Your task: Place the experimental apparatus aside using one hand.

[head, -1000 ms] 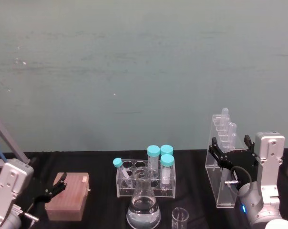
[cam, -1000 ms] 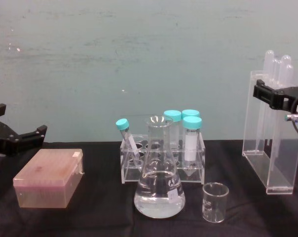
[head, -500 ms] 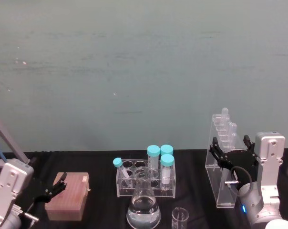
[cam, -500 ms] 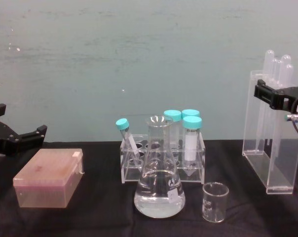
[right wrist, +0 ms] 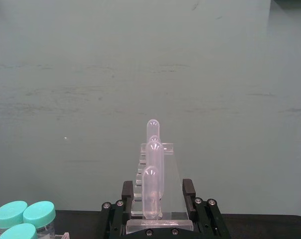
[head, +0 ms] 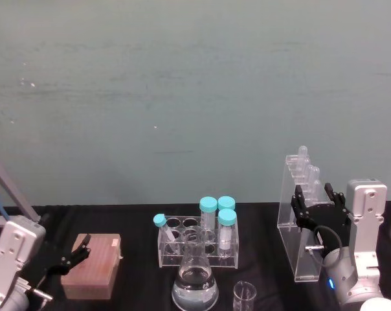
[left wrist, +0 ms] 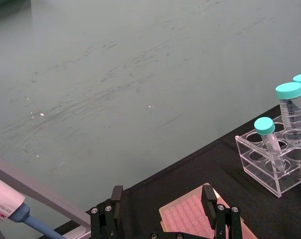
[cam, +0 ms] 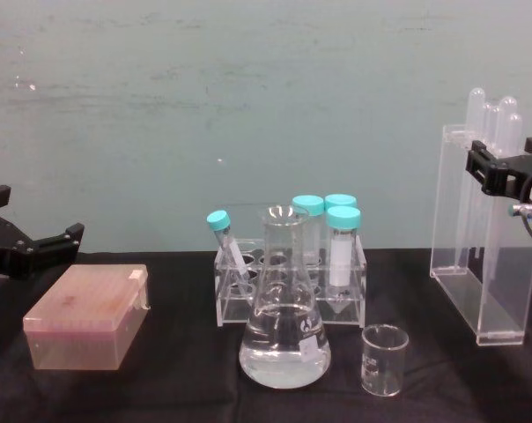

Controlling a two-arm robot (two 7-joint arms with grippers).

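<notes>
At the front of the desk (cam: 160,392), nearest the robot, a small glass beaker (cam: 385,359) is set upright. Just left of it, close but apart, the conical flask (cam: 284,308) is stood, approx. a third filled w/ clear liq.

Directly behind the flask a low tube rack (cam: 229,310) is placed. Three teal-capped tubes (cam: 343,256) are held upright at its right end, and a fourth is leaned in at the left end.

Well to the left, a pink box (cam: 88,317) is laid flat on the desk. The left pincer (left wrist: 162,196) is held idle above the box's left side, fingers spread wide and kept clear of the lid.

At the right side of the desk, well apart from the flask and beaker, the tall acrylic rack (cam: 477,264) is found, roughly level w/ the low tube rack in depth. Long round-topped test tubes (right wrist: 153,189) are lined up in it one behind another, w/ the tips shown above its top edge.

The right pincer (head: 320,206) is closed onto the upper part of this rack. In the right wrist view one black finger (right wrist: 127,191) is pressed to each side wall, so the rack is pinched btwn them. The rack is seen slightly tilted in the chest view. Whether its base is rested on the desk or raised just off it cannot be told.

Behind everything a plain grey-green wall (head: 182,97) is seen.
</notes>
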